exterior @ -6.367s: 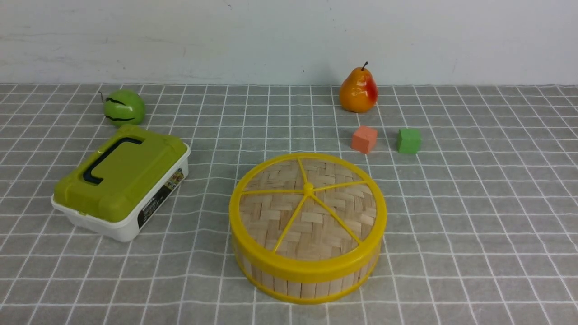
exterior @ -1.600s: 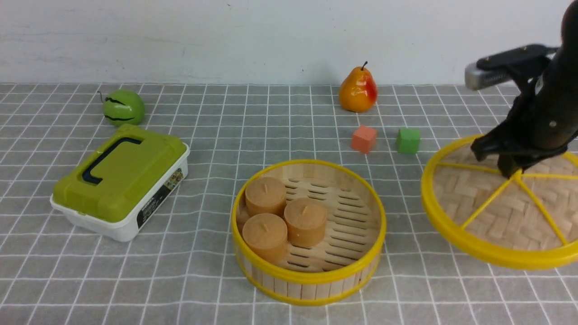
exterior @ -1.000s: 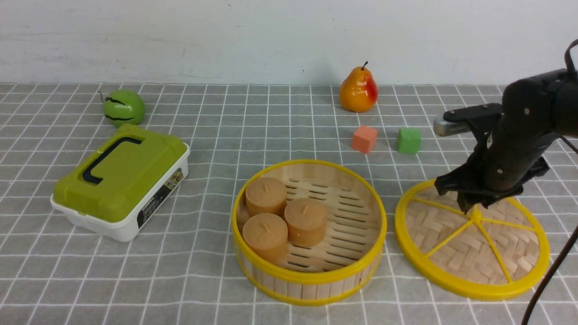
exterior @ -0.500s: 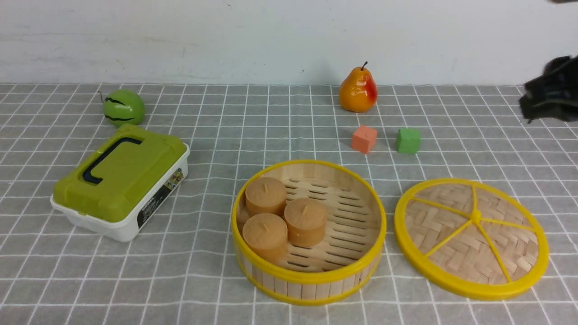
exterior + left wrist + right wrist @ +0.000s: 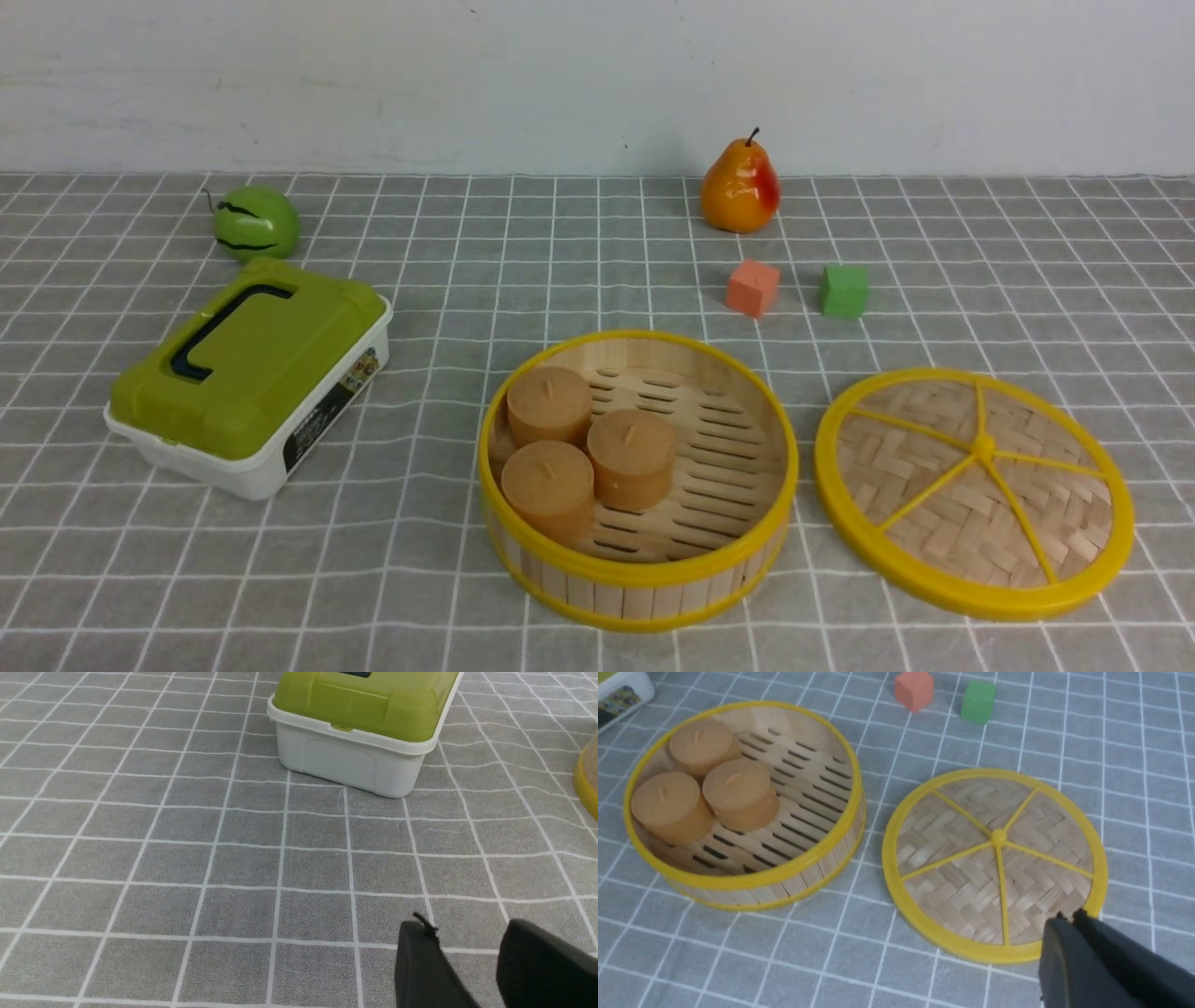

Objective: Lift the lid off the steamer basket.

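One lid [image 5: 974,492] lies flat on the grey checked cloth [image 5: 560,280] near its front edge, right of centre. It is just beside the open steamer basket [image 5: 638,571] without touching it. Three tan cylinders [image 5: 632,457] sit in the basket's left half. The front view shows neither arm. Only the right wrist view shows the right gripper [image 5: 1068,916], pinched together, empty and clear of the lid. The left wrist view shows the left gripper [image 5: 465,926], fingers parted, near the green-lidded box [image 5: 355,723].

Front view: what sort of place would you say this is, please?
Probably a staged robot-trial tabletop, not a kitchen: grid-patterned grey cloth, bare white wall, and props like a pear, an orange cube and a green cube.
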Robot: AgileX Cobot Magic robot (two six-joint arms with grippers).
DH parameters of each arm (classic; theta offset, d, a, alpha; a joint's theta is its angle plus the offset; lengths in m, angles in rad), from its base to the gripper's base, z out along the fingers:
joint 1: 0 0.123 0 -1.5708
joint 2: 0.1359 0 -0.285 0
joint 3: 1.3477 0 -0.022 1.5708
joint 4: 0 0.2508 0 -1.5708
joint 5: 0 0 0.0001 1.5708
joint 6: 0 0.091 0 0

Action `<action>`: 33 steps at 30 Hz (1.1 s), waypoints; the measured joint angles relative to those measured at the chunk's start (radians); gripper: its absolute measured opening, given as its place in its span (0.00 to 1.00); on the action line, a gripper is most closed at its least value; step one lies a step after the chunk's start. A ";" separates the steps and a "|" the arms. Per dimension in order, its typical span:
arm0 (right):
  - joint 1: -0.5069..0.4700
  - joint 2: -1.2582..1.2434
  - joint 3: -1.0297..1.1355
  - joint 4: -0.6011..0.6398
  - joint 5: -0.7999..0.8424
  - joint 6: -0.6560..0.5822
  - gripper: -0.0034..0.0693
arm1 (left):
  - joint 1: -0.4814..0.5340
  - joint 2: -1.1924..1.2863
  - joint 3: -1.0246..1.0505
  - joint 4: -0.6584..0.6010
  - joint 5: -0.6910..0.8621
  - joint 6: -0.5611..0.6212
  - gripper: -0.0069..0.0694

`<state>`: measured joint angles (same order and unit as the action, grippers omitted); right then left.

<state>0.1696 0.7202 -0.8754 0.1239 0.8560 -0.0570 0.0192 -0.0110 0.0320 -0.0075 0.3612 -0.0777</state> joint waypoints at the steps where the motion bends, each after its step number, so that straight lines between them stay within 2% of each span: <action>1: 0.000 -0.007 0.009 0.000 0.005 0.000 0.02 | 0.000 0.000 0.000 0.000 0.000 0.000 0.40; 9: 0.000 -0.023 0.021 -0.058 0.071 0.000 0.03 | 0.000 0.000 0.000 0.000 0.000 0.000 0.40; 13: 0.000 -0.086 0.122 -0.057 -0.179 0.000 0.03 | 0.000 0.000 0.000 0.000 0.000 0.000 0.40; 15: 0.000 -0.155 0.249 -0.025 -0.426 0.000 0.03 | 0.000 0.000 0.000 0.000 0.000 0.000 0.40; 17: 0.000 -0.205 0.358 0.005 -0.612 0.000 0.03 | 0.000 0.000 0.000 0.000 0.000 0.000 0.40; 18: 0.000 -0.215 0.383 0.009 -0.650 0.000 0.03 | 0.000 0.000 0.000 0.000 0.000 0.000 0.40; 19: 0.000 -0.253 0.484 0.016 -0.809 0.000 0.03 | 0.000 0.000 0.000 0.000 0.000 0.000 0.40; 20: 0.000 -0.271 0.536 0.020 -0.890 0.000 0.04 | 0.000 0.000 0.000 0.000 0.000 0.000 0.40; 24: 0.000 -0.345 0.705 0.031 -1.100 0.000 0.04 | 0.000 0.000 0.000 0.000 0.000 0.000 0.40; 28: -0.002 -0.465 0.846 0.046 -1.131 0.000 0.04 | 0.000 0.000 0.000 0.000 0.000 0.000 0.40; 32: -0.035 -0.543 0.898 0.074 -1.052 0.036 0.04 | 0.000 0.000 0.000 0.000 0.000 0.000 0.40; 33: -0.073 -0.575 0.902 0.075 -0.982 0.071 0.04 | 0.000 0.000 0.000 0.000 0.000 0.000 0.40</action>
<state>0.0969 0.1455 0.0265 0.1991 -0.1263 0.0135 0.0192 -0.0110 0.0320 -0.0075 0.3612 -0.0777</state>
